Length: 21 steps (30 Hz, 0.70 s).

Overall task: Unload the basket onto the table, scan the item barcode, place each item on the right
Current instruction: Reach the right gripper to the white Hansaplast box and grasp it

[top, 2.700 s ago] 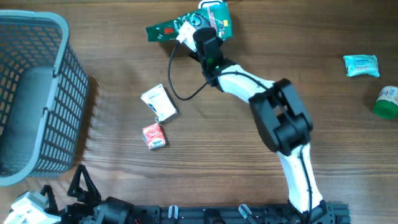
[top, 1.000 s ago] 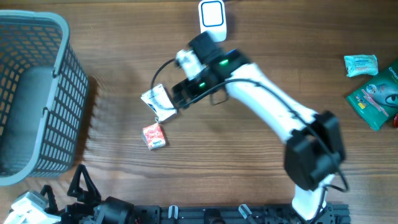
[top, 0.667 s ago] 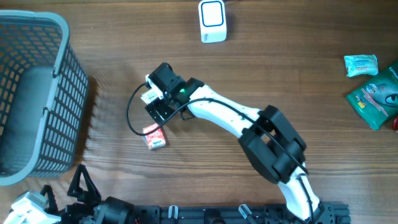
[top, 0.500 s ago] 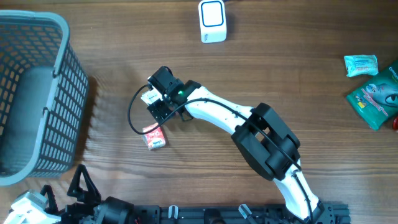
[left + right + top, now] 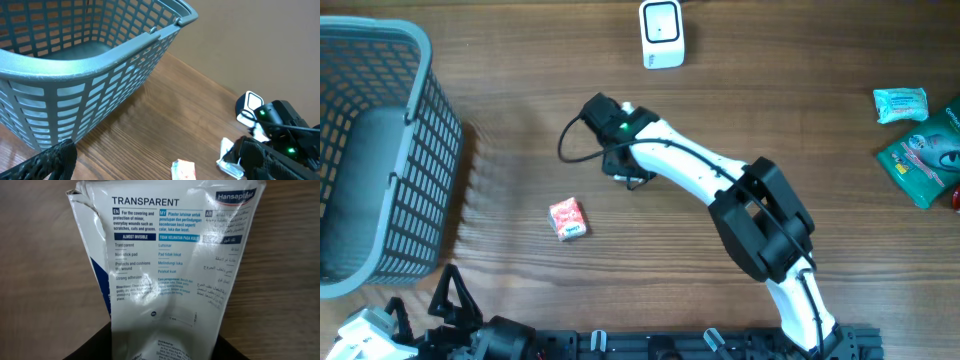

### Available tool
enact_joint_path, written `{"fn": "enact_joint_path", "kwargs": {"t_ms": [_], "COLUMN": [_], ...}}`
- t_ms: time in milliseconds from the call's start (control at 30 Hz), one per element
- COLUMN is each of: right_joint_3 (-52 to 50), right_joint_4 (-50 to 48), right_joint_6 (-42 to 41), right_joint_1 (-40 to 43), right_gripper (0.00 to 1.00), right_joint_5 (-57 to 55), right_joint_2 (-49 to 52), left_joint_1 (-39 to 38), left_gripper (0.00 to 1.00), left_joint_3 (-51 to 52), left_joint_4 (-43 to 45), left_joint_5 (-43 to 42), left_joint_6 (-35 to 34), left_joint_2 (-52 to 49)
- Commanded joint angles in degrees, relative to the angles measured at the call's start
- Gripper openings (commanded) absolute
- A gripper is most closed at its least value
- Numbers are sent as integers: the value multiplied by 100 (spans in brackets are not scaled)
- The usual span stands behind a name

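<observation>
Desk (image 5: 820, 100): brown wood-grain top, smooth, low sheen. Basket (image 5: 75, 100): grey moulded plastic lattice, matt. Plaster pouch (image 5: 165, 275): white printed film, glossy, glare patches, creased along the left edge. Scanner (image 5: 662, 33): white plastic, smooth. Right arm (image 5: 690, 170): white glossy shells, matt black joints. Small red packet (image 5: 567, 218): shiny crinkled wrapper. Green pack (image 5: 925, 160): glossy printed film.

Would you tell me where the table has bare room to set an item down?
Widest bare wood lies between the scanner and the teal packet. A smaller patch sits between the basket and the red packet. It is crowded at the green pack and around the right pincer holding the plaster pack.
</observation>
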<state>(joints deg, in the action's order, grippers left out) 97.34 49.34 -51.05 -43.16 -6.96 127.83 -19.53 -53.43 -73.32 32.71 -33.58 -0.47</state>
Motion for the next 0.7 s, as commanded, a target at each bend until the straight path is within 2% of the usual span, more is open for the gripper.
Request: {"fn": "enact_joint_path", "kwargs": {"t_ms": [0,33,67,133,233,267,300,333,467,500,533,567,600,633,667], "right_joint_3": [37,37,37,37,37,35,11,-39,-68,-68,-68,-68,-68,-68,-68], "right_joint_4": [155,164,164,203,328,328,319,297,-83,-96,-39,0,28,13,-44], "right_joint_6": [-2310,-2597,-2730,-2846,-3167,-3163,-3165,-3169,-3156,-3143,-3143,-3147,-3163,-3161,-3156], "right_joint_1": [188,232,260,269,269,269,269,267,269,267,267,267,267,267,267], "right_gripper": [56,64,64,51,50,57,86,100,100,96,75,59,50,51,57], "right_joint_5": [-81,20,111,138,129,50,-15,-96,-74,-39,-28,-9,46,66,90], "right_joint_2": [-153,-153,-153,-153,-153,-153,-151,-131,186,216,232,232,232,232,232], "left_joint_1": [26,26,26,26,26,26,26,26,26,26,26,26,26,26,26], "left_gripper": [100,100,100,100,100,100,100,100,100,100,100,100,100,100,100], "left_joint_3": [-11,-11,-11,-11,-11,-11,-11,-11,-11,-11,-11,-11,-11,-11,-11], "left_joint_4": [17,17,17,17,17,17,17,17,17,17,17,17,17,17,17], "left_joint_5": [-9,-9,-9,-9,-9,-9,-9,-9,-9,-9,-9,-9,-9,-9,-9], "left_joint_6": [-50,-50,-50,-50,-50,-50,-50,-50,-50,-50,-50,-50,-50,-50,-50], "left_joint_2": [7,7,7,7,7,7,7,7,7,7,7,7,7,7,7]}}
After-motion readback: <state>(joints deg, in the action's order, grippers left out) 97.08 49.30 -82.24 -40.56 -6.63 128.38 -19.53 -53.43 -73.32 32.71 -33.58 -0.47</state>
